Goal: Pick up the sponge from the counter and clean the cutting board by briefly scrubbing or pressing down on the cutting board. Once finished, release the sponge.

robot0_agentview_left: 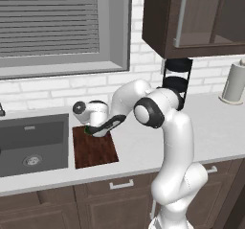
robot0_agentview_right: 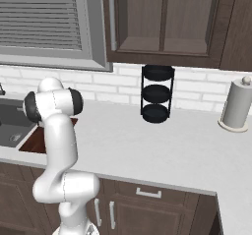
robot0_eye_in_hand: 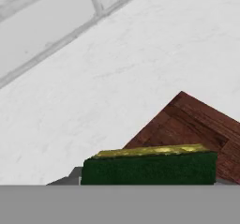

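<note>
Sponge (robot0_eye_in_hand: 149, 166): green-and-yellow block, at far corner of cutting board (robot0_agentview_left: 95, 149). Board: dark reddish-brown wood grain, flat on light counter (robot0_agentview_left: 220, 127), beside sink.

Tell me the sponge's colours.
Dark green with a yellow layer on the sponge, clearest in the hand view.

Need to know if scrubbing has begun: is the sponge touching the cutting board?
Cannot tell. In the left base view the hand hides the sponge over the cutting board; in the hand view the sponge's underside is cut off.
</note>
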